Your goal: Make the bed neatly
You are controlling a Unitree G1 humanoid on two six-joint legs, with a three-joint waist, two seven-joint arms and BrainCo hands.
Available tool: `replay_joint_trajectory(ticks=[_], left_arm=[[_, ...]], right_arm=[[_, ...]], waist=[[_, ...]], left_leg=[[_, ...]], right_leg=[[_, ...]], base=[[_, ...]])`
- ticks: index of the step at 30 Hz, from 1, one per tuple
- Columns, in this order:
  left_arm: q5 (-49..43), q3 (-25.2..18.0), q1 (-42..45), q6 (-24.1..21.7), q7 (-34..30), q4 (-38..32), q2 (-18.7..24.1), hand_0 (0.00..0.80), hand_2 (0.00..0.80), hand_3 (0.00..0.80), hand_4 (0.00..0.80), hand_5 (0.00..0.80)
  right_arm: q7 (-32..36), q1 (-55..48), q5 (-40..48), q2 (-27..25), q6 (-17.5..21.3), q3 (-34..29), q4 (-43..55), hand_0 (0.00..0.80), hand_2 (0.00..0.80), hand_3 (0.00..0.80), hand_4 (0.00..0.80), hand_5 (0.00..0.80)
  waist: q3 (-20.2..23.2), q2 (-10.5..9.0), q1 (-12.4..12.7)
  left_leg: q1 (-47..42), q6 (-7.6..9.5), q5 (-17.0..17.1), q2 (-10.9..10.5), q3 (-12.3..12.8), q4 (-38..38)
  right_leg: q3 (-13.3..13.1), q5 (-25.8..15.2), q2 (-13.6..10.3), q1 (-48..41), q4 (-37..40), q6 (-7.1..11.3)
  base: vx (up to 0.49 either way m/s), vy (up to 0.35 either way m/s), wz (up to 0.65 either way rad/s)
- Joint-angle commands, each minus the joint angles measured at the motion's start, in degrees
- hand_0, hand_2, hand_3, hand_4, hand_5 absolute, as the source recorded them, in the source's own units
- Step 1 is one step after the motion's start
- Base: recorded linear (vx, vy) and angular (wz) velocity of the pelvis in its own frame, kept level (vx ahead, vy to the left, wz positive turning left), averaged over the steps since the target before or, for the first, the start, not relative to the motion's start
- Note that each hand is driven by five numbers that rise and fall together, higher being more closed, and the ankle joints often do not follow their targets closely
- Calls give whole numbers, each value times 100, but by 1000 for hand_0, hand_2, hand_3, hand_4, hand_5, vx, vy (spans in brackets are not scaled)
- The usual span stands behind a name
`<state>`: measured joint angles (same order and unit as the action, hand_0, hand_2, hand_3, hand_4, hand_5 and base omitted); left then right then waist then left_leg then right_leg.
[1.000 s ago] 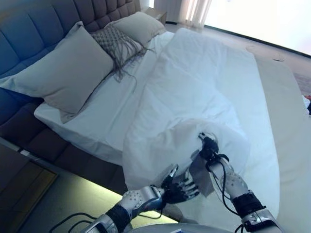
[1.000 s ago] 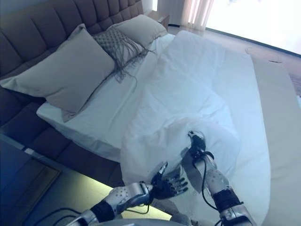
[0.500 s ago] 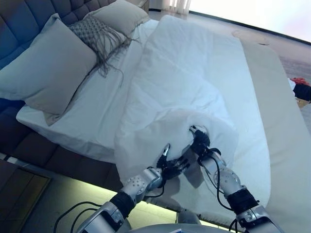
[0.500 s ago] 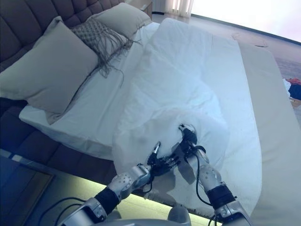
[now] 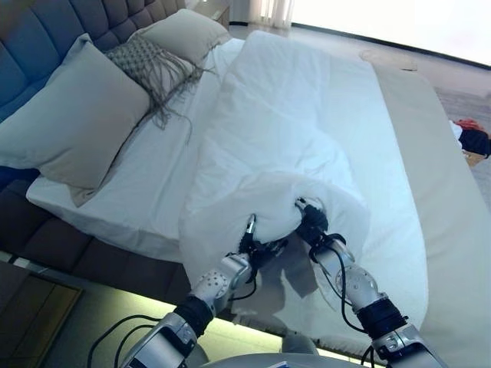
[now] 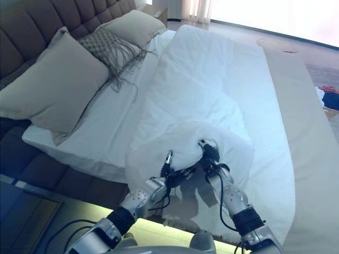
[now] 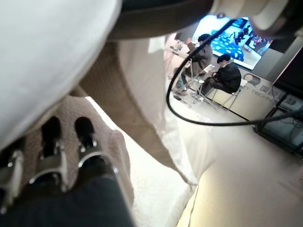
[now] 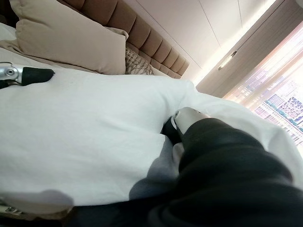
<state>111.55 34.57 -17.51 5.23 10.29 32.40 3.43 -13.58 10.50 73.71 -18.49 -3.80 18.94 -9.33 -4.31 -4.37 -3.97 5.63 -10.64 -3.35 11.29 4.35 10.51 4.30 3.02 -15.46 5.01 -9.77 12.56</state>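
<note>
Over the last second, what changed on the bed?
The left hand moved from open below the hanging duvet edge up to the bunched fold, fingers now under it. The right hand stayed gripping that fold. Pillows unchanged; the camera shifted.

seated people [image 7: 222, 75] — by a lit screen [image 7: 236, 33] | dark and red items [image 5: 469, 138] — on floor

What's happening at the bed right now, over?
Right hand shut on bunched white duvet, left hand still open at it. Pillows lie clear at the headboard.
</note>
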Motion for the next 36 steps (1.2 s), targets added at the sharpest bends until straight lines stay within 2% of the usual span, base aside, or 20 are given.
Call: replay_joint_trajectory(ticks=[1,12,17,28,32,34,35,36], left_arm=[[145,-260,-373,-70,-93,105,-409,800,800,800,800,800],[145,-369,-250,-299,40,63,-309,800,800,800,800,800],[145,-490,-149,-357,-20,23,-187,800,800,800,800,800],[145,-945,-18,-192,-78,-166,431,800,800,800,800,800],[-804,-1146,84,-24,-96,-256,621,800,800,800,800,800],[-1329,-1340,173,61,-92,-205,723,800,800,800,800,800],[-1611,-1497,218,90,-108,-143,816,800,800,800,800,800],[-1712,-1594,238,130,-135,-89,888,800,800,800,800,800]], right_arm=[[363,-20,14,-35,153,79,1028,800,800,800,800,800],[483,-187,147,-36,46,178,1167,800,800,800,800,800],[689,-367,157,7,-5,319,1198,800,800,800,800,800],[1169,-880,308,105,75,483,1139,800,800,800,800,800],[1683,-1008,-133,3,-188,497,1081,800,800,800,800,800],[1895,-1100,-344,-118,-321,495,1035,355,355,355,355,355],[2003,-1157,-438,-188,-423,456,996,0,0,0,0,0],[2051,-1197,-457,-230,-474,430,975,0,0,0,0,0]], waist=[[525,168,-43],[523,169,-21],[551,157,-17],[629,244,-4],[647,263,7],[652,277,1],[652,283,-4],[655,289,-5]], left_leg=[[23,132,576,564,-1,-223],[-29,124,600,597,-72,-281],[-160,112,592,642,-22,-331],[-414,164,595,565,21,-492],[-496,169,608,547,16,-548],[-531,163,618,549,28,-569],[-555,162,633,546,28,-592],[-570,161,640,543,28,-607]], right_leg=[[26,-1030,-392,485,190,244],[-17,-988,-323,421,225,244],[-56,-948,-271,289,296,244],[-65,-895,-324,26,413,244],[-72,-872,-306,-62,450,230],[-82,-861,-294,-98,472,214],[-92,-859,-286,-123,491,204],[-90,-857,-284,-138,500,200]], base=[[0,0,0],[-2,2,-1],[-1,-1,-12],[-14,32,-7],[-26,13,-5],[-30,29,-6],[-17,33,-6],[-16,47,-8]])
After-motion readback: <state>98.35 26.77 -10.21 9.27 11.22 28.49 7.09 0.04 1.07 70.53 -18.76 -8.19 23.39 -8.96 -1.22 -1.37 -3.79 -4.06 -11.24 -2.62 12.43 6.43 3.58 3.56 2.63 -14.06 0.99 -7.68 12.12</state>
